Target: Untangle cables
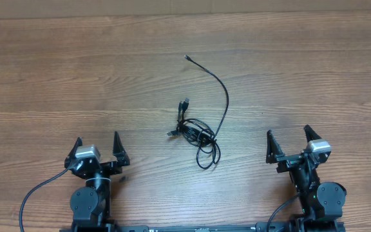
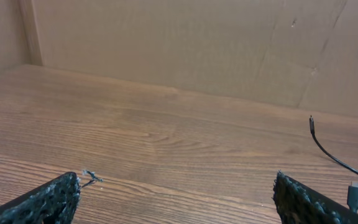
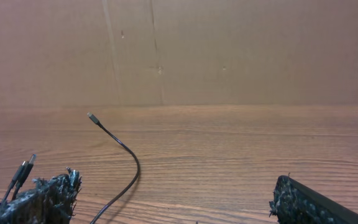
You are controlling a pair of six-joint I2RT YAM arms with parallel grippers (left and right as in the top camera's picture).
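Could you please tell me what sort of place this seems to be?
Probably a robot test bench rather than a home: a wood-grain table backed by a plain cardboard wall, the left gripper and right gripper poised at its near edge, and tangled cables laid out.

Left end effector [image 1: 96, 138] and right end effector [image 1: 288, 131], both spread wide, well apart

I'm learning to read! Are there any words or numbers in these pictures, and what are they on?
No text can be read in any view.
The cables: no label or marking shows; the plugs are too small to tell.
The table: bare wood grain only.
The cardboard wall: plain, no print.
The left gripper and right gripper: no words or numbers visible.
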